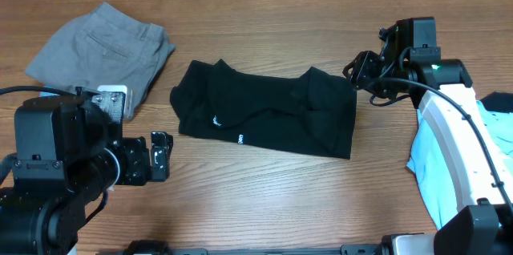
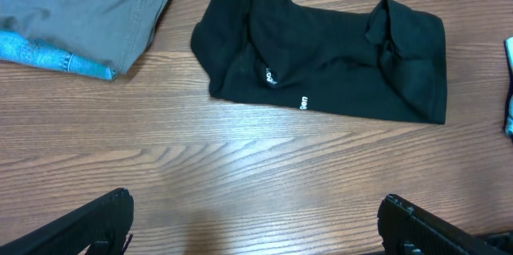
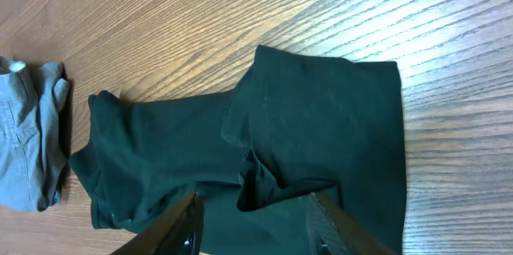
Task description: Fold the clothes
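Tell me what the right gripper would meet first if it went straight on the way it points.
The black cloth: in the right wrist view the folded cloth fills the line ahead of the right gripper, whose jaws stand apart, empty. How far above the cloth it hangs is unclear.

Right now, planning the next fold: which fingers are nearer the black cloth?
Right. The right fingers stand over the cloth; the left fingers sit apart, off their left end.
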Motion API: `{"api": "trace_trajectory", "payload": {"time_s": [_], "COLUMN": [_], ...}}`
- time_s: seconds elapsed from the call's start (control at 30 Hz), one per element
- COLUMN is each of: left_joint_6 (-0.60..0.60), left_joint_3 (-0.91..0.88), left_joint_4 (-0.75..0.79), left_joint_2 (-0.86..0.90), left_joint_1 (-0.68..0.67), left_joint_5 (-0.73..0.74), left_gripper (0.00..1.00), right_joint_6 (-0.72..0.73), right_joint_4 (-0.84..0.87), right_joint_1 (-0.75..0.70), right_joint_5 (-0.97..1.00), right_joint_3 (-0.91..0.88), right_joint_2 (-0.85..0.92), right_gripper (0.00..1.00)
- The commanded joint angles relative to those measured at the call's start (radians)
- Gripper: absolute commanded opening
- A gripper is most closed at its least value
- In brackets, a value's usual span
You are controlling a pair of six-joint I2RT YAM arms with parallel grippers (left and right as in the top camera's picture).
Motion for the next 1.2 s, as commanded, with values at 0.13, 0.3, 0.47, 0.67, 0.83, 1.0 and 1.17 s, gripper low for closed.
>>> {"api": "trace_trajectory", "payload": {"time_s": [0.13,0.3,0.47,0.67,0.83,1.0,1.17], "left_joint_6": [-0.014,-0.014,-0.014,-0.017,-0.014,-0.014,-0.013], "left_joint_3": [0.008,0.008,0.008,0.008,0.008,0.008,-0.007], "left_joint_4": [0.002,0.002,0.001,-0.006,-0.001,0.047,0.122], "left_joint_2": [-0.005,-0.005,-0.005,-0.005,-0.005,-0.002,0.031], "left_joint_1": [-0.006,-0.006,-0.006,-0.006,-0.006,-0.006,-0.006], "left_joint_5": [-0.010,-0.009,-0.008,0.032,0.081,0.082,0.077], "left_gripper": [1.00,1.00,1.00,1.00,1.00,1.00,1.00], "right_joint_6": [-0.004,-0.004,-0.004,-0.004,-0.004,-0.003,-0.004], "right_joint_4": [0.001,-0.002,-0.006,-0.014,-0.039,-0.082,-0.134], "right_joint_1": [0.001,0.001,0.001,0.001,0.001,-0.008,-0.035], "right_joint_5": [0.007,0.007,0.006,0.006,0.006,0.014,0.034], "right_joint_3": [0.009,0.009,0.009,0.010,0.010,0.010,0.010], "right_joint_2": [-0.002,-0.002,-0.002,-0.008,-0.054,-0.098,-0.067], "right_gripper": [0.45,0.45,0.45,0.45,0.45,0.50,0.61]}}
